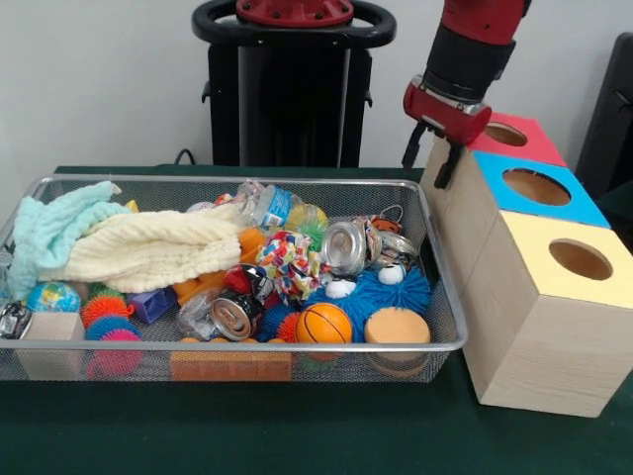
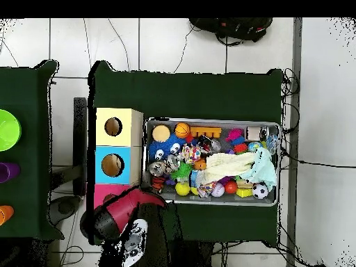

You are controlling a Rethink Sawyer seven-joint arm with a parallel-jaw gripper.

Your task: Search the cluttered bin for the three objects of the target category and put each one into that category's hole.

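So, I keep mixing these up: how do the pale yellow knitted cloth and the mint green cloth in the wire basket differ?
The pale yellow knitted cloth is ribbed and lies toward the basket's middle; the mint green cloth looks fluffier and sits bunched at the end away from the boxes. The yellow one covers more toys. Both are soft, crumpled and lie on top.

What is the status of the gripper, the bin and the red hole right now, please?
Gripper open, empty, beside red-topped hole. Bin cluttered, no duck visible. Towels cover left side.

One wire basket (image 1: 443, 341), three wooden boxes (image 1: 554, 336) with one hole (image 1: 505, 134) each, two cloths (image 1: 148, 247), one basketball (image 1: 323, 323), three crushed cans (image 1: 344, 247), one gripper (image 1: 435, 163)
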